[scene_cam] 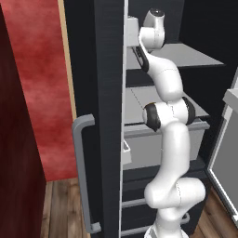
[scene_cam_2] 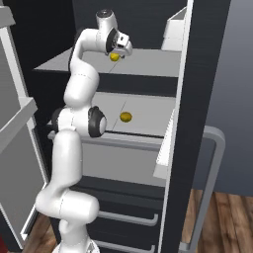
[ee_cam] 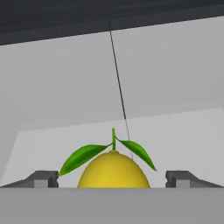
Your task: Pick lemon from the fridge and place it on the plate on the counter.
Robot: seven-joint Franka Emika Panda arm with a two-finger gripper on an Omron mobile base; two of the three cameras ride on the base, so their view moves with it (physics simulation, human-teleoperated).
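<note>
A: Fig. 1, the claw (ee_cam: pixel 113 179). How did it stand?

B: Wide apart. In the hand view one fingertip (ee_cam: pixel 41 179) stood on each side of the lemon (ee_cam: pixel 113 170), with a clear gap between fruit and pads on both sides. Nothing was held.

A: And the lemon itself?

B: It sat on the upper shelf (scene_cam_2: pixel 143 62) of the fridge (scene_cam: pixel 100 69), stem and two green leaves pointing up, directly between the jaws. From the right base view the same lemon (scene_cam_2: pixel 114 57) showed as a small yellow spot just under the hand.

A: What lay beyond it?

B: A pale grey shelf surface with a thin dark seam. On the lower shelf (scene_cam_2: pixel 143 116) rested a second, duller yellow ball (scene_cam_2: pixel 125 117), well apart from the claw. The door hung open, its grey bar handle (scene_cam: pixel 83 172) towards the room. Below the shelves came a drawer (scene_cam_2: pixel 118 163).

A: Which step was that, by your reckoning?

B: The pick, at the point of the grasp: the claw was placed but not closed.

A: And the next move?

B: I judged it called for squeezing the jaws onto the fruit, square across its middle so the round skin would not slip, then lifting clear of the shelf and backing out without clipping the door edge. The plate and counter were not in sight from there.
</note>
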